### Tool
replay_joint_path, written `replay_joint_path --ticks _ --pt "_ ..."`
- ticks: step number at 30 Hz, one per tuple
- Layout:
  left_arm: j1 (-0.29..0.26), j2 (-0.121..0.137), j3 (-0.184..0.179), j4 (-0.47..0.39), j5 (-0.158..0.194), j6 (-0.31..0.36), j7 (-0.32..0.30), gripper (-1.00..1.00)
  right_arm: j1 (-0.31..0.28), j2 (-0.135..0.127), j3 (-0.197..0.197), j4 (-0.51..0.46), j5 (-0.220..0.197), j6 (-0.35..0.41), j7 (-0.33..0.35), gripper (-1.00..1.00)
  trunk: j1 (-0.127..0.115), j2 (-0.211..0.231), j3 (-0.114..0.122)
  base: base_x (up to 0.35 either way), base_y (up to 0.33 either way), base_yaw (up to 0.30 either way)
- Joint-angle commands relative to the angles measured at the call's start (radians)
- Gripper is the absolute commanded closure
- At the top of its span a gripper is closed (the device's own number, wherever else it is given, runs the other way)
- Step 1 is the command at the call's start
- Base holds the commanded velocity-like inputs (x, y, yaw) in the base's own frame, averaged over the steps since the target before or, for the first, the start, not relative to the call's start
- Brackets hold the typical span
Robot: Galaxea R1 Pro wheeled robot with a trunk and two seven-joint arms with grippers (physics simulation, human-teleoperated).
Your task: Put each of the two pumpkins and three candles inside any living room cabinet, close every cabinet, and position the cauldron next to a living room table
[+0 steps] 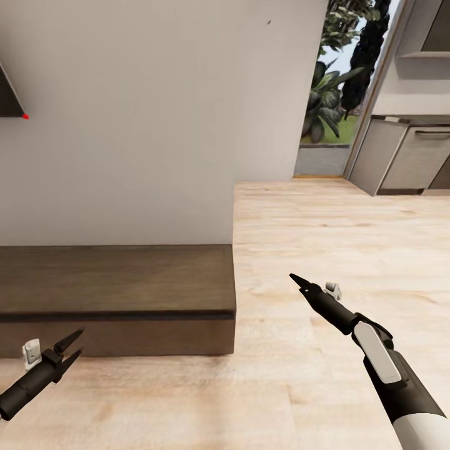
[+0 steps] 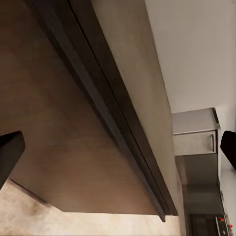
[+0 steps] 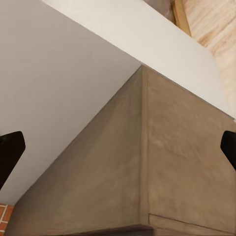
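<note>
Nearby, both claws wide, empty — left claw (image 1: 75,348), right claw (image 1: 300,282) — cabinet (image 1: 119,287) cut off leftward.

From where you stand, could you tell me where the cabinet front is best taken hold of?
Probably the top edge of the cabinet front, under the dark overhanging lip, approached from the front with the open left gripper; the face is flat and handleless.

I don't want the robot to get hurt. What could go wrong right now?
The left gripper hangs open right beside the front of the dark cabinet, so rolling forward might bump it. The cabinet looks shut, and its flat front shows no handle, so opening it may be fiddly. The right gripper is over bare floor, holding nothing.
</note>
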Motion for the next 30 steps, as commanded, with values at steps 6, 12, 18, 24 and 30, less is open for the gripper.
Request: replay_joint_path --ticks 6,12,18,24,30 --pt "-0.001 0.0 0.005 0.001 0.004 0.007 -0.002 -1.0 0.0 0.001 -0.002 0.0 -0.005 0.007 0.001 -1.0 0.0 0.0 -0.001 0.128 0.0 0.0" --pt "-0.001 0.0 0.007 0.001 0.004 0.007 -0.003 -1.0 0.0 0.001 -0.002 0.0 -0.005 0.007 0.001 -1.0 0.0 0.0 -0.001 0.011 0.0 0.0" --pt "-0.001 0.0 0.007 0.001 0.004 0.006 -0.002 -1.0 0.0 0.001 -0.002 0.0 -0.005 0.007 0.001 -1.0 0.023 -0.042 -0.02 0.001 0.0 0.0" --pt "-0.001 0.0 0.007 0.001 0.004 0.006 -0.001 -1.0 0.0 0.001 -0.002 0.0 -0.005 0.007 0.001 -1.0 0.046 -0.084 -0.038 0.0 0.0 0.0" --pt "-0.001 0.001 0.009 0.001 0.005 0.006 -0.008 -1.0 0.0 0.001 -0.002 0.0 -0.005 0.007 0.003 -1.0 0.049 -0.086 -0.062 0.0 0.0 0.0"
